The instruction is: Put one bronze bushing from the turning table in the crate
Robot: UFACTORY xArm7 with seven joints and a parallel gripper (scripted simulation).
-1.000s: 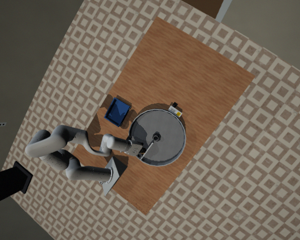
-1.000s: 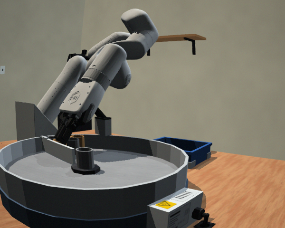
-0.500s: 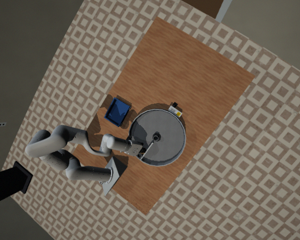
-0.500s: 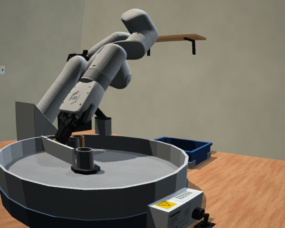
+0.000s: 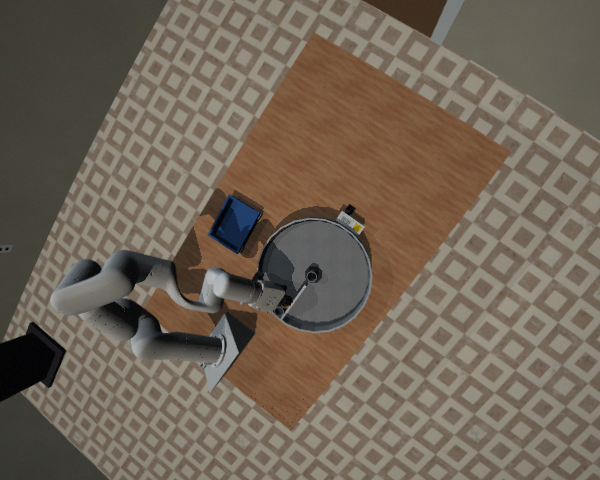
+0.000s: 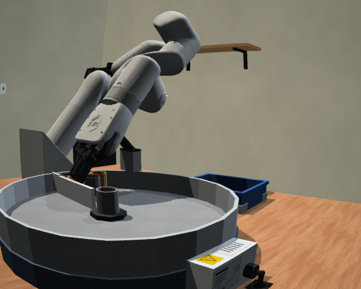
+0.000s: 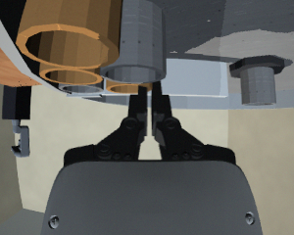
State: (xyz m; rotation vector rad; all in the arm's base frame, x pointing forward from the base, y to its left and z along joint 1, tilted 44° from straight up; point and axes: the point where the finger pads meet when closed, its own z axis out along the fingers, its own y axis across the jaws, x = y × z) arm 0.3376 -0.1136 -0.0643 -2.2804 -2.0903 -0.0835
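The grey turning table (image 5: 336,258) (image 6: 162,214) has a raised rim and a centre hub (image 5: 313,273) (image 6: 107,201) (image 7: 259,81). Several bushings crowd at its near-arm edge, behind a grey guide blade (image 6: 73,189) (image 5: 297,294). They include a big bronze bushing (image 7: 69,20) (image 6: 101,177), a grey one (image 7: 139,39) (image 6: 92,180) and more bronze rims below it. My gripper (image 7: 149,92) (image 6: 76,175) (image 5: 285,310) reaches down among them. Its fingers are pinched nearly together on the wall of a bronze bushing (image 7: 123,88), mostly hidden under the grey one. The blue crate (image 5: 234,223) (image 6: 236,183) stands empty beside the table.
A control box (image 6: 221,264) (image 5: 351,221) with a yellow warning label sits against the turning table's rim. The arm's grey wedge mount (image 6: 34,152) stands behind the table. A wall shelf (image 6: 227,47) hangs high at the back.
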